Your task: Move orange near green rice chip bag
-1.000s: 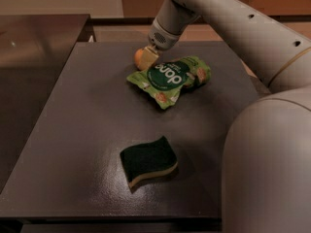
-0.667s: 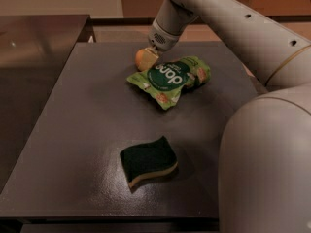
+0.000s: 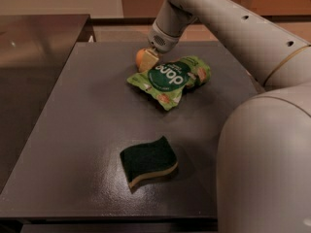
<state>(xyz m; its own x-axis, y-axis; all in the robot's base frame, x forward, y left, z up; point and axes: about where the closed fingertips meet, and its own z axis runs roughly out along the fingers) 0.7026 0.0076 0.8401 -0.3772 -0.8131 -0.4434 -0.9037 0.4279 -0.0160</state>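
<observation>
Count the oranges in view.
1. The orange lies at the far side of the table, right beside the upper-left edge of the green rice chip bag, with the gripper at it. The arm could hide another.

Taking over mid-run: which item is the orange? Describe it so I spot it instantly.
Start at the dark table and find the green rice chip bag lying towards its far edge. At the bag's far corner on the view's left, right at the gripper, sits the orange. It is the only small round thing; the sponge nearer the camera is dark green and wavy.
</observation>
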